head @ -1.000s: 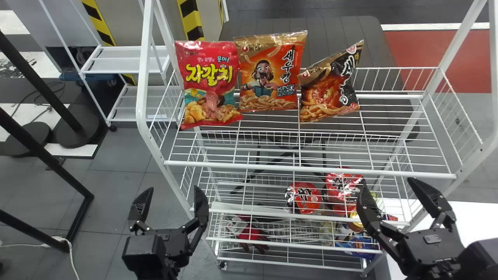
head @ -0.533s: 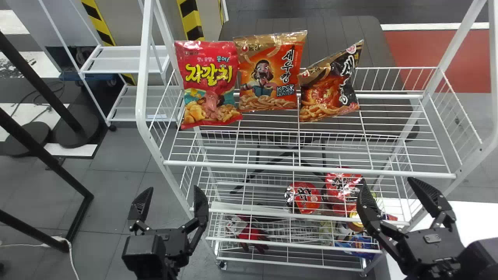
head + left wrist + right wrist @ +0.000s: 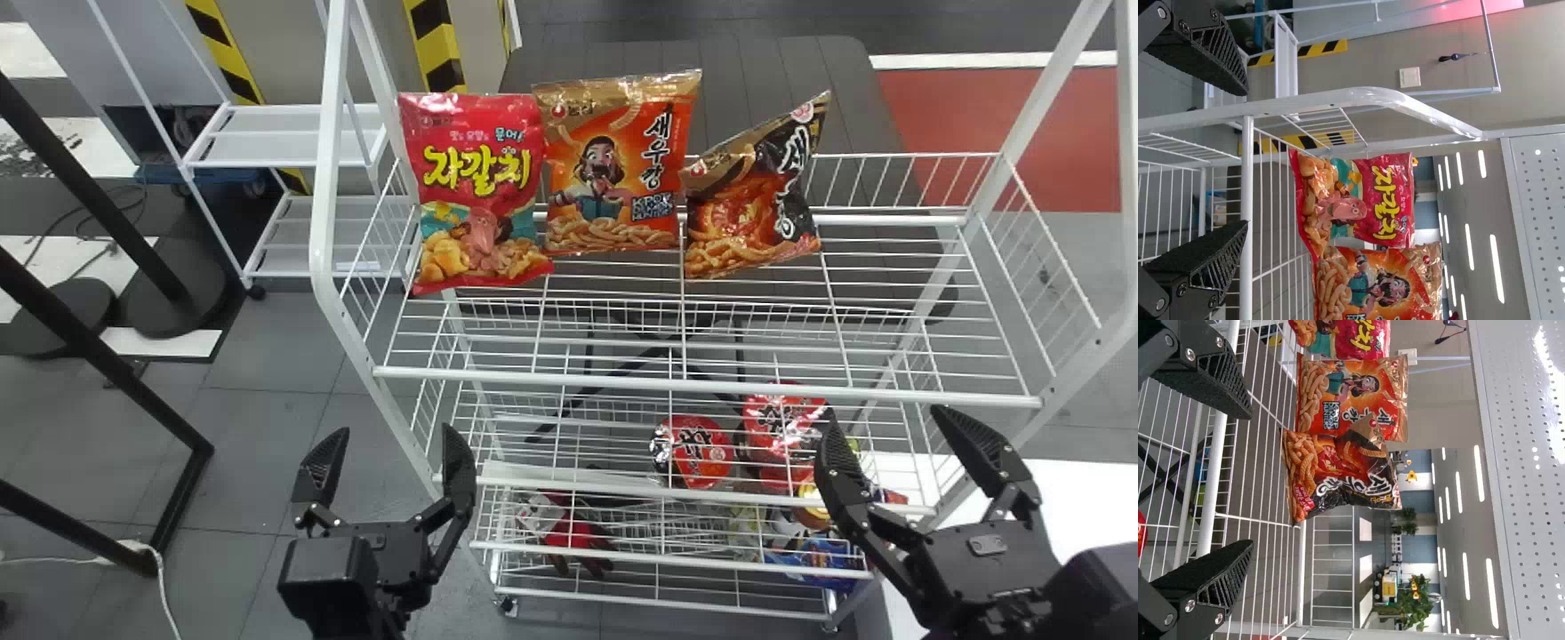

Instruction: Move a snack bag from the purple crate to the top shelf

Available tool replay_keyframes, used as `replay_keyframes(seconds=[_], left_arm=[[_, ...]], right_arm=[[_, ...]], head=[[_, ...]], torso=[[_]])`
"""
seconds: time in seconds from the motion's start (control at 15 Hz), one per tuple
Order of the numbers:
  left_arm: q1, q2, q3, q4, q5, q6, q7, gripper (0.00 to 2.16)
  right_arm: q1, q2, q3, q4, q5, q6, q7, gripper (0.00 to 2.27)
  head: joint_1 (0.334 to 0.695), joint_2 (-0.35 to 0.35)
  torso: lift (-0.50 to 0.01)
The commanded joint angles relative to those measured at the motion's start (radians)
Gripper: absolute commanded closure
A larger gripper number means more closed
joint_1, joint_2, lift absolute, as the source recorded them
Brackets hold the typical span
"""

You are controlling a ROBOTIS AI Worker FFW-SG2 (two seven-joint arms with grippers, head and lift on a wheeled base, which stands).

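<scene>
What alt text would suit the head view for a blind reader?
A red snack bag, an orange bag and a tilted black bag stand in a row along the back of a white wire shelf. Nearer the camera, the left gripper and right gripper are open and empty. Red packages sit lower down.

On the far side of the top shelf point(image 3: 622, 383), the left, red snack bag point(image 3: 481, 233) reads "자갈치", with a small "문어!" above. The middle, orange bag point(image 3: 578, 233) reads "새우깡" and "KPOP DEMON HUNTERS". The right, black bag point(image 3: 754, 222) shows "새", then creased letters. Print on the red tub point(image 3: 699, 476) below is unclear.
</scene>
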Motion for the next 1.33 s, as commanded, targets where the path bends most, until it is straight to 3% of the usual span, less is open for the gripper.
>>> replay_keyframes(seconds=[0.0, 1.27], left_arm=[[0.0, 0.0, 0.001, 0.0, 0.0, 0.0, 0.0, 0.13], [0.003, 0.002, -0.002, -0.009, -0.003, 0.006, 0.0, 0.13]], right_arm=[[0.0, 0.0, 0.0, -0.003, 0.0, 0.012, 0.0, 0.16], [0.002, -0.003, 0.002, -0.018, -0.017, 0.061, -0.014, 0.13]], head=[[0.695, 0.099], [0.695, 0.093]], torso=[[0.0], [-0.078]])
